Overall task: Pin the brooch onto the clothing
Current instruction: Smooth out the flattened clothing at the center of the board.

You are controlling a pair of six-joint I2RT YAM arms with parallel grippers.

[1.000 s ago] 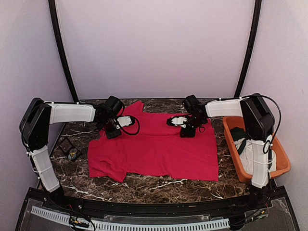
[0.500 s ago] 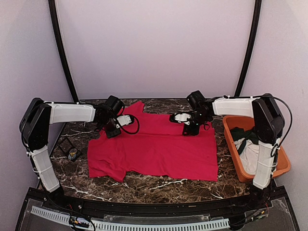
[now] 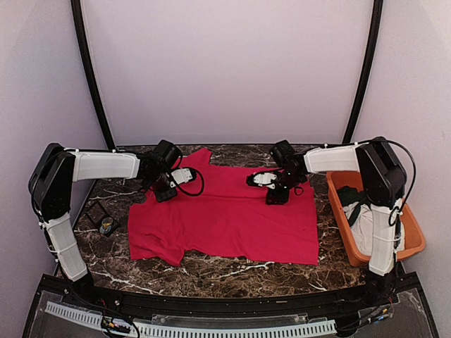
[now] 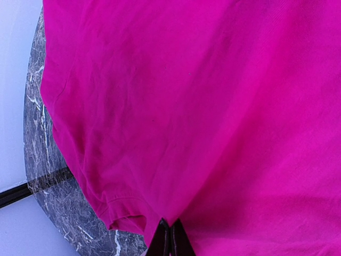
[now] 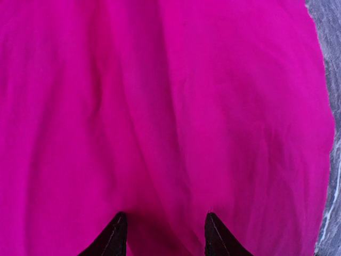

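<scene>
We see the red T-shirt [image 3: 225, 218] spread flat across the middle of the marble counter [image 3: 232, 267]. Its hem is towards the right and its collar towards the left.

The left hand [image 3: 166, 193] is down at the part of the shirt nearest the far left corner. In the left wrist view its fingers [image 4: 170, 240] are pressed together. The cloth closes in a V around their tips just beside a sleeve hem, so we read it as pinching the shirt's fabric.

The right hand [image 3: 276, 196] sits over the part of the shirt towards the far right corner. Its two fingertips [image 5: 114, 234] are spread apart above the red cloth with nothing between them.

At the right edge of the counter stands an orange bin [image 3: 416, 243], holding a dark green garment [image 3: 350, 197] and a white cloth [image 3: 366, 229].

Near the left edge lie some small dark items [image 3: 102, 218], too small for us to identify.
</scene>
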